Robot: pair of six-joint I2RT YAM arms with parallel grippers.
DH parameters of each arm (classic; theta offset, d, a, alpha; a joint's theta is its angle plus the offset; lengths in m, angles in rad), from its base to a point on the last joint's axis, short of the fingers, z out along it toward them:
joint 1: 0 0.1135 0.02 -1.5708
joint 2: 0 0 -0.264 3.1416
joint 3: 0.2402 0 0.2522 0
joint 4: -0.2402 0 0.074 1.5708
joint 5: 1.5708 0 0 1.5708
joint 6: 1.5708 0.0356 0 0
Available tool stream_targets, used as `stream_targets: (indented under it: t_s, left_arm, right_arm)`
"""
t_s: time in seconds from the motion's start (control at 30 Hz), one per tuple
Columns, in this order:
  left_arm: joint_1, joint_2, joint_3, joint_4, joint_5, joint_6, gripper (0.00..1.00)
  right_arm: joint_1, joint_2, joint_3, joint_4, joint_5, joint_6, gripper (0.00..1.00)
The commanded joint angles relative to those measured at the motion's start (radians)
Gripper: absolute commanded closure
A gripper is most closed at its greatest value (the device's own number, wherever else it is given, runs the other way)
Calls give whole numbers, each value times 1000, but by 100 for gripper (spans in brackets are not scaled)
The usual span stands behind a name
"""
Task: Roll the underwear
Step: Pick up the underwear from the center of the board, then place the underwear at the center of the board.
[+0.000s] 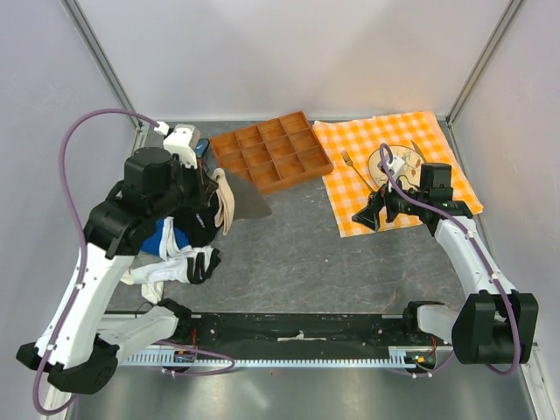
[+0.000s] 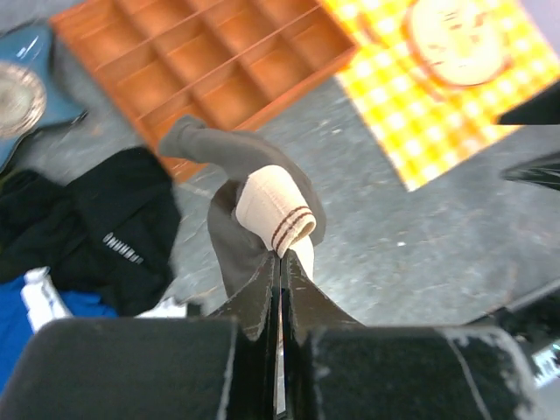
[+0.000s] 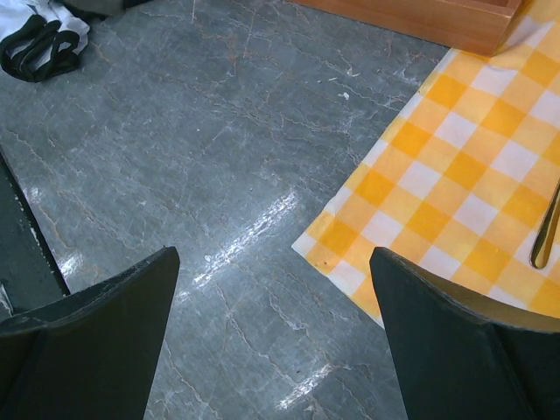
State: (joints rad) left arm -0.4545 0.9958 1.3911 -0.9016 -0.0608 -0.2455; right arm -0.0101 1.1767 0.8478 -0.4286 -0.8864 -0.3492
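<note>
Pinching the underwear (image 2: 255, 199) by its cream, striped waistband, my left gripper (image 2: 280, 262) is clamping tight, fingers pressed together on the fabric. The grey cloth is draping away toward the near-left corner of the tray (image 1: 282, 184), in the left half of the bench near the far edge. I cannot tell whether it is touching the surface. A black garment (image 2: 114, 219) is lying just left of it, with a blue cloth (image 1: 162, 238) and a white-and-black piece (image 1: 179, 267) nearer the front edge. My right gripper (image 1: 363, 217) is hovering with fingers spread wide and holding nothing. It is over the near-left corner of the checked cloth (image 1: 411, 131) toward the far-right corner, where a plate (image 1: 385, 162) and fork (image 1: 353, 166) are sitting.
</note>
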Motion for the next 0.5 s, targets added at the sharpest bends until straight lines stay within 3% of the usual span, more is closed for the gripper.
stream_targets:
  t_s: [0.0,0.27,0.47]
  left_arm:
    - [-55,4,129,-19,228,-56,98]
    - [-332,70,51,223,355,-248,98]
    - [-357,144,-206,502,382,-345,98]
  right_arm:
    - [4,-31,42,1,-51,-39,2]
    - [4,-54,45,-36,-86,-91,2]
    - [4,-54,46,-47,-72,-108,2]
